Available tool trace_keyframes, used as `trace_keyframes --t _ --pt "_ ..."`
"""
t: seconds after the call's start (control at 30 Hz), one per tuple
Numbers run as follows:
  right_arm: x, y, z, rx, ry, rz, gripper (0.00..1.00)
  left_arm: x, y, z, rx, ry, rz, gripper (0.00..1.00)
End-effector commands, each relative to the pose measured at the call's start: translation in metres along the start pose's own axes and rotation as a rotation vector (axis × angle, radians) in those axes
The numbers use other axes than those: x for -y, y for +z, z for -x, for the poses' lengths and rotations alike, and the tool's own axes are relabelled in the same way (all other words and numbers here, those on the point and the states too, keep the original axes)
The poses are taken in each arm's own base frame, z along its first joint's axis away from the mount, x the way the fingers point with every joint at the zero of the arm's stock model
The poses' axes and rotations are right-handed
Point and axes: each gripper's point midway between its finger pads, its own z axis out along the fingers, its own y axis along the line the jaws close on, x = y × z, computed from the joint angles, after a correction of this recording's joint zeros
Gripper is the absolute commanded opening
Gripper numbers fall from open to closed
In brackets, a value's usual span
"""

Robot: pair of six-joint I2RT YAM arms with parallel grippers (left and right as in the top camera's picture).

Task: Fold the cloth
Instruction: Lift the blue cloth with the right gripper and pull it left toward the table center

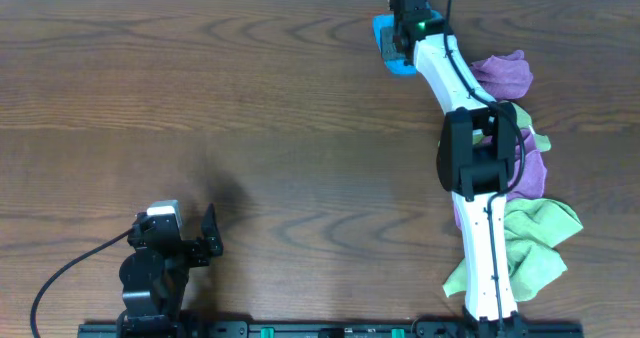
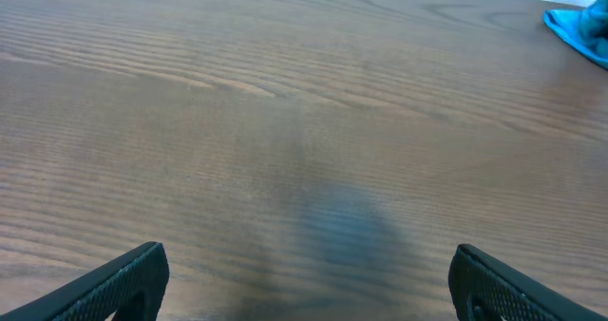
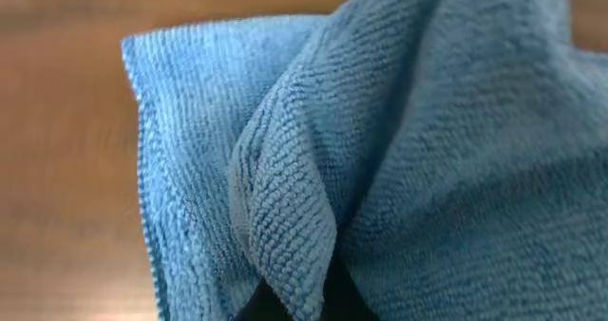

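Observation:
The blue cloth (image 1: 384,38) lies bunched at the far edge of the table, right of centre. My right gripper (image 1: 403,36) is stretched out over it. In the right wrist view the blue cloth (image 3: 285,160) fills the frame, and a raised fold of it is pinched at the jaws (image 3: 328,297), whose fingers are mostly hidden by the fabric. My left gripper (image 1: 208,240) rests open and empty at the near left; its two fingertips frame bare wood in the left wrist view (image 2: 309,283). A corner of the blue cloth shows far off in that view (image 2: 578,25).
A pile of other cloths lies along the right side beside the right arm: a purple one (image 1: 505,73), another purple one (image 1: 532,168) and green ones (image 1: 540,240). The wooden table (image 1: 250,128) stretches left of the arm.

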Motion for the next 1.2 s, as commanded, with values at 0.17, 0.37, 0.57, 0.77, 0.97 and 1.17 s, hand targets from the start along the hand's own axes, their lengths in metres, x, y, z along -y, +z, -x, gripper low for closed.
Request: trace_keyframes --t 0.17,0.37,0.57,0.77,0.97,1.17 --pt "-0.078 -0.138 0.021 0.046 -0.164 0.171 0.01 -0.003 0.003 -0.005 -0.009 -0.002 0.015 0.95" --pt "-0.109 -0.298 0.058 0.298 -0.208 0.277 0.01 -0.003 0.003 -0.005 -0.009 -0.002 0.015 0.95" --pt "-0.12 -0.436 0.063 0.536 -0.228 0.384 0.01 -0.003 0.003 -0.006 -0.009 -0.002 0.014 0.95" --pt "-0.121 -0.496 0.044 0.589 -0.259 0.495 0.99 -0.003 0.003 -0.005 -0.009 -0.002 0.015 0.95" --pt "-0.112 -0.495 0.018 0.498 -0.277 0.487 0.99 -0.003 0.003 -0.005 -0.009 -0.002 0.015 0.95" --pt "-0.111 -0.437 -0.03 0.22 -0.392 0.422 0.99 -0.003 0.003 -0.005 -0.009 -0.002 0.015 0.95"
